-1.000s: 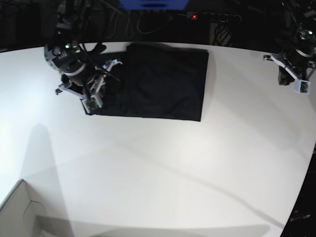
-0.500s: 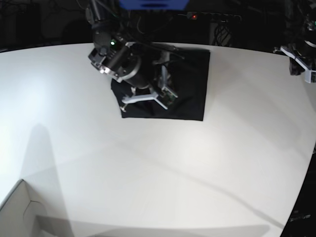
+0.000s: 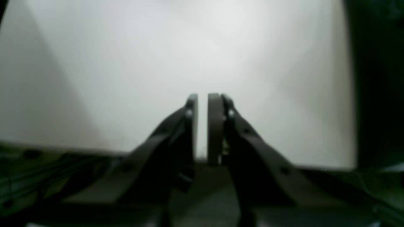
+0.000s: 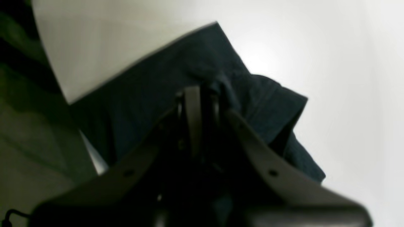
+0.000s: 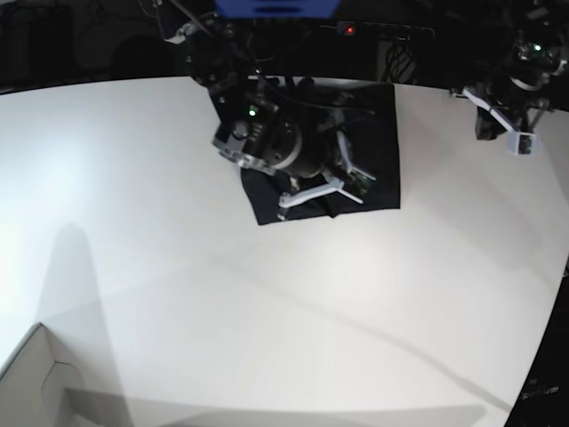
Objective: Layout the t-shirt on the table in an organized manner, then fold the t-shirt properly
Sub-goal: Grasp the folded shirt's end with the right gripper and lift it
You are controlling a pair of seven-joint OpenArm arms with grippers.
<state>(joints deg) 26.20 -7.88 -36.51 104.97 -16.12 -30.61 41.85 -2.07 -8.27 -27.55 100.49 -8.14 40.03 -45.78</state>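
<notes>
Your right gripper (image 5: 342, 182) has swept across the t-shirt (image 5: 378, 151) from its far-left side to over its middle within the last second, and the cloth has come with it. A second ago the black shape was a wide rectangle; now it is a much narrower block lying at the back of the table (image 5: 267, 311), close to the rear edge. That reads as a sideways fold being carried over, so the shirt looks well into folding, not laying out.

In the right wrist view the right gripper (image 4: 202, 94) is pinched shut on a raised bunch of the t-shirt (image 4: 151, 91), with one flap hanging loose to its right. The fold is probably not set down yet.

Your left gripper (image 5: 507, 124) hangs well to the right of the shirt, near the table's back corner. In its own view the left gripper (image 3: 202, 101) is closed, nothing between its fingers, with only bare table (image 3: 126, 63) beyond.

From the base view, the arm covers the shirt's left half, so you cannot judge whether the edges line up. Both wrist views are blurred, and which part of the shirt is gripped is not clear.
</notes>
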